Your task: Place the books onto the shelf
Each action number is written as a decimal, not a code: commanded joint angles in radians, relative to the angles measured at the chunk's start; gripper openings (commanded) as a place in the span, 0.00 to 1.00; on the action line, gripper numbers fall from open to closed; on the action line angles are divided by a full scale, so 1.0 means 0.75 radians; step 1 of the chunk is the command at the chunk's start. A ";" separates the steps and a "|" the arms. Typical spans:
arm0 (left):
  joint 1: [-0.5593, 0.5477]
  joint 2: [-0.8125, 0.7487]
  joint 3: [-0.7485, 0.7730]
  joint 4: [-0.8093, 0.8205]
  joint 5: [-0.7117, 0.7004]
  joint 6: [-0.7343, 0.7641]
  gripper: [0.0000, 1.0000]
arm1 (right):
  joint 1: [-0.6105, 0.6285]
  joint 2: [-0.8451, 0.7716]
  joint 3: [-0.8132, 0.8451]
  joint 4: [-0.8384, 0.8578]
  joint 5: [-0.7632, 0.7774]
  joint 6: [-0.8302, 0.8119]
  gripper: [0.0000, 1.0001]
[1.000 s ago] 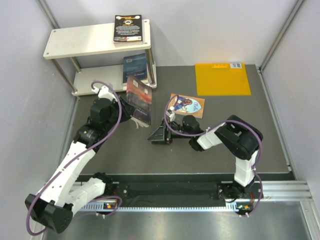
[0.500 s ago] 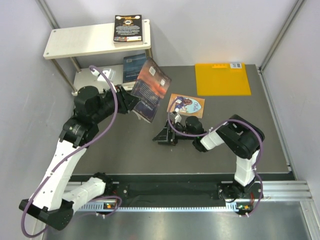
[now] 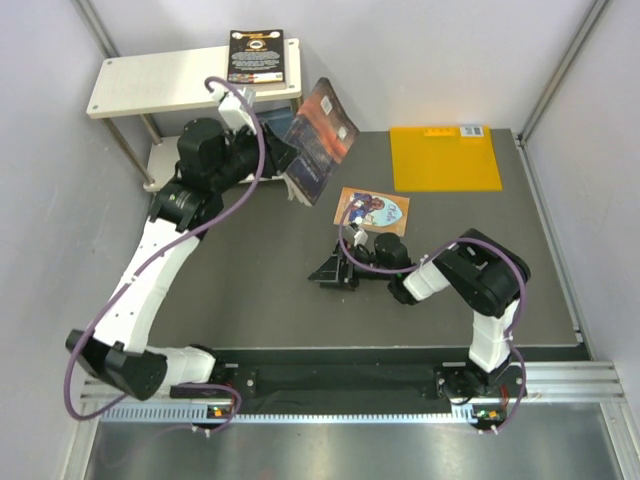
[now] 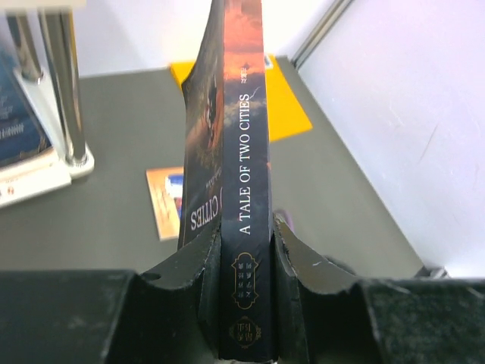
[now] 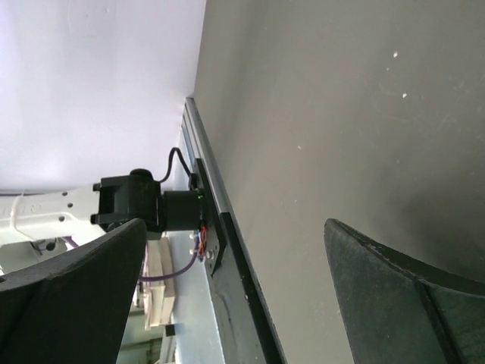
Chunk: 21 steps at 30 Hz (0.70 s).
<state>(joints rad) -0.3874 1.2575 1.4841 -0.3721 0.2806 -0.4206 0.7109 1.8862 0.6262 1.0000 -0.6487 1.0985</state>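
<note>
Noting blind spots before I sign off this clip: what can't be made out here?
- Lower shelf board: top view, mostly covered by the left arm and upper board.
- Blue book: left wrist view, cut by the left edge.
- Orange-brown book: title too small in top view; half hidden behind the held book in left wrist view.
- Black book: cover text too small, top view.
</note>
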 commanded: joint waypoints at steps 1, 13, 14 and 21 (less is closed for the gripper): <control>0.011 0.037 0.256 0.416 0.025 -0.043 0.00 | -0.005 0.005 -0.019 0.082 0.010 -0.033 1.00; 0.256 0.217 0.341 0.647 -0.121 -0.514 0.00 | -0.005 0.038 -0.031 0.135 -0.004 -0.006 1.00; 0.328 0.227 0.332 0.682 -0.086 -0.641 0.00 | -0.005 0.036 -0.029 0.137 -0.002 -0.008 1.00; 0.508 0.428 0.471 0.860 0.057 -0.965 0.00 | -0.001 0.050 -0.027 0.154 -0.008 0.002 1.00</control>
<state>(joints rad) -0.0410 1.5375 1.7023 -0.0193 0.2489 -0.9367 0.7105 1.9091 0.6086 1.0340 -0.6487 1.1030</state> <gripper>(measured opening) 0.303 0.995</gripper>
